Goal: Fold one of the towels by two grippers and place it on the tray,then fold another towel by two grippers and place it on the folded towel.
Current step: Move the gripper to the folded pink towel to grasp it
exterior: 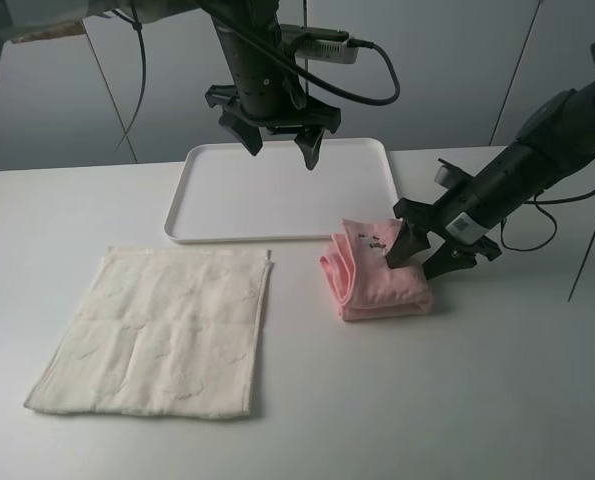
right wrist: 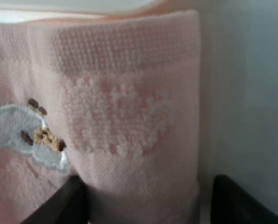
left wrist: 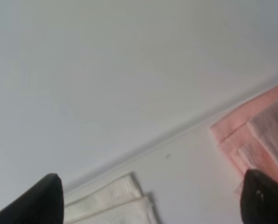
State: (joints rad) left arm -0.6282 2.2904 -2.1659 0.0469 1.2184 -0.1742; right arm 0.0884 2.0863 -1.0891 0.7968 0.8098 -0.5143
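- Cloth at the far left: the cream-white towel lies spread flat and unfolded on the surface, its far edge near the front rim of the tray but not touching it. Nothing grips it.
- Behind it, toward the middle, the tray sits flat on the surface with nothing on it.
- The left gripper hangs over the near edge of the tray, pointing down, well clear of both towels.
- Its fingers are spread wide and hold nothing. The left wrist view shows a corner of the cream-white towel and bare surface between them, with the tray floor beyond.
- In front of the tray's near right corner, the pink towel lies on the surface, folded into a thick, compact packet. It sits just outside the tray, near the rim. A small embroidered patch faces up on its top layer.
- The right gripper reaches in low from the right to the folded packet's right edge.
- Its fingers stand partway apart, astride that edge. One rests on the top layer beside the patch. The other sits just off the towel's side, with a thin strip of surface showing between them in the right wrist view.
- The towel is between these fingers but not clamped, and it lies unlifted.
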